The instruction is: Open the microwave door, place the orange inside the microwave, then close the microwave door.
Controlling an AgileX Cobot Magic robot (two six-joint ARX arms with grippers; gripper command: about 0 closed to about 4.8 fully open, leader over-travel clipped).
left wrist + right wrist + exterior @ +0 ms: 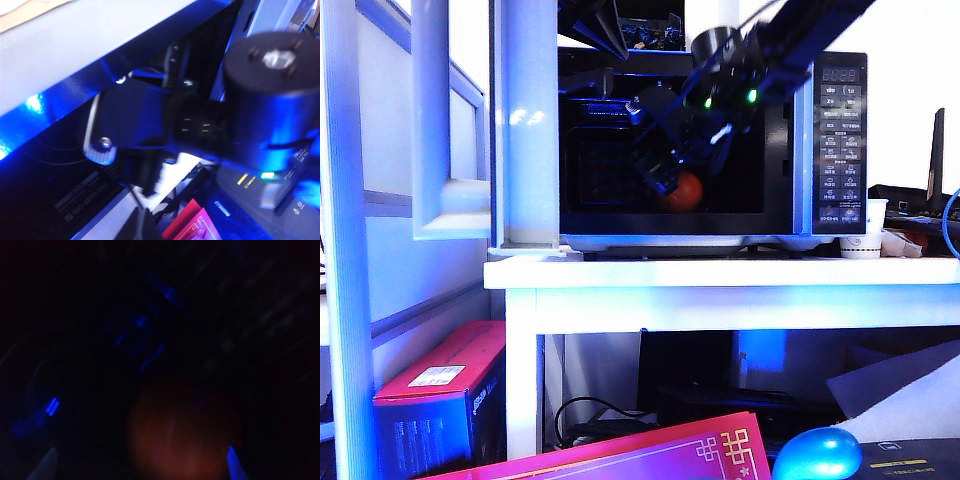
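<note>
A makeshift robotics lab: a microwave [710, 150] sits on a plain white table [720, 275], with cardboard boxes [445, 400], loose cables [580, 415] and electronic equipment stacked beneath and a router [932, 175] alongside.

Microwave [720, 150] display: you are seeing pale digits at the top of its button panel [842, 145], too small to read.
Button panel: its key labels are showing only as tiny white marks.
Dark glossy panel [55, 190], left wrist view: you are reading "400-8899-315" on a grey label [82, 202].
Red box [445, 395], under the table: its white sticker is staying unreadable.
</note>
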